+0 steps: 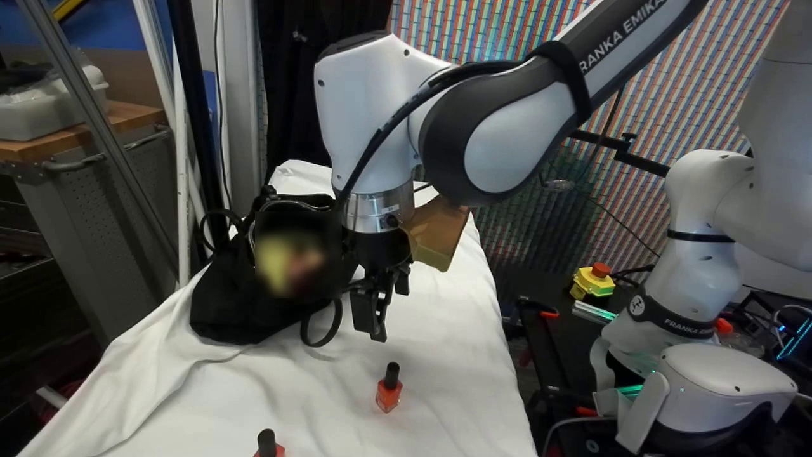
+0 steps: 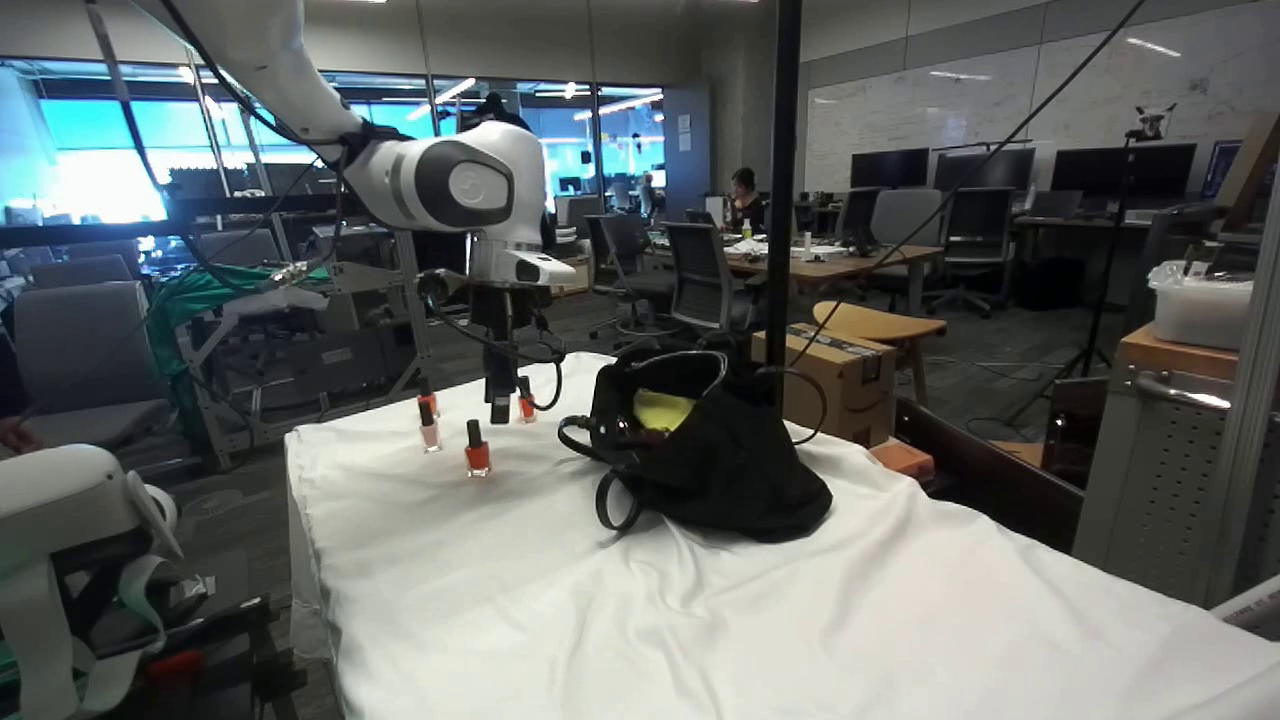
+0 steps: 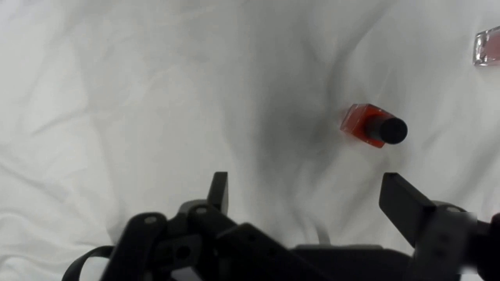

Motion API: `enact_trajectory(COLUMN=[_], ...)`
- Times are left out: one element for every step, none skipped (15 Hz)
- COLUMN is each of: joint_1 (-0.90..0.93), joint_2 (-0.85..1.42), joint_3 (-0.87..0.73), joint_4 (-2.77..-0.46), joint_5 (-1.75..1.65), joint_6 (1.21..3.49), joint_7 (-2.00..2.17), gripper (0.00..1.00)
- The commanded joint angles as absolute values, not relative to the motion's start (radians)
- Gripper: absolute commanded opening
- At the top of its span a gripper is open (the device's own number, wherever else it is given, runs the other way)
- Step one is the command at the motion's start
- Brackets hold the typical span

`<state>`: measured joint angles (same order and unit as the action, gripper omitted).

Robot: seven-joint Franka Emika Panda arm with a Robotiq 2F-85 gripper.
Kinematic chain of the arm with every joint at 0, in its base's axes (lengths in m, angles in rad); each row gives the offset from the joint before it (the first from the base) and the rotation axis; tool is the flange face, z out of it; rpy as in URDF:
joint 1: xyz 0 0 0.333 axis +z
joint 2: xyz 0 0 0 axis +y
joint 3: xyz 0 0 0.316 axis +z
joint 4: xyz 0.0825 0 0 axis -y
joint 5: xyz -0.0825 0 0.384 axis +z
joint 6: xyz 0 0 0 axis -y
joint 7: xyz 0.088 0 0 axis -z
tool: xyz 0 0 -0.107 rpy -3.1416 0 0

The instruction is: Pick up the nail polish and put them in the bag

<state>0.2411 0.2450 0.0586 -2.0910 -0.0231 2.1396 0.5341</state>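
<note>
While the end effector (image 3: 304, 177) hangs over the counter (image 2: 520, 570), it's released: jaws spread wide, white-draped surface showing between them in the wrist view. Aimed down, raised off the counter.

Bag (image 2: 740, 480): slumped on the counter along the edge away from the robot base (image 1: 717, 384), mouth open, yellow-green lining showing. Mouth is blurred in an exterior view, can't tell what's inside. End effector is beside it, gap between.

Nail polish (image 1: 389, 393): four bottles visible in an exterior view, all upright on the counter, grouped near the edge lying far from that camera. Orange-red bottle (image 2: 478, 458) with black cap is closest to that camera; wrist view has it near the jaws, apart from them. Pale pink bottle (image 2: 431, 437) is just past it, toward the counter's corner. Half-hidden red bottle (image 2: 434, 404) is right behind the pale one. Last red bottle (image 2: 527, 408) stands on the bag side of the group.

Yellow box (image 1: 593, 284) with red button sits near the robot base, off the counter.
</note>
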Motion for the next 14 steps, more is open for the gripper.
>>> enact_trajectory(joint_1=[0.232,0.235,0.238,0.240,0.242,0.242,0.243,0.243,0.244,0.246,0.247,0.247,0.248,0.248], joint_2=[0.211,0.212,0.215,0.219,0.224,0.228,0.232,0.239,0.243,0.249,0.251,0.253,0.257,0.262], joint_3=[0.088,0.093,0.098,0.104,0.109,0.114,0.119,0.123,0.125,0.126,0.125,0.125,0.125,0.124], joint_4=[-2.137,-2.136,-2.133,-2.130,-2.127,-2.126,-2.125,-2.126,-2.128,-2.133,-2.141,-2.148,-2.155,-2.163], joint_5=[0.046,0.064,0.081,0.096,0.112,0.127,0.142,0.154,0.160,0.161,0.159,0.159,0.157,0.155], joint_6=[2.194,2.203,2.217,2.230,2.240,2.256,2.268,2.282,2.295,2.309,2.325,2.337,2.348,2.362], joint_7=[0.553,0.561,0.574,0.586,0.600,0.612,0.622,0.630,0.641,0.651,0.662,0.670,0.677,0.681], gripper=[1.00,1.00,1.00,1.00,1.00,1.00,1.00,1.00,1.00,1.00,1.00,1.00,1.00,1.00])
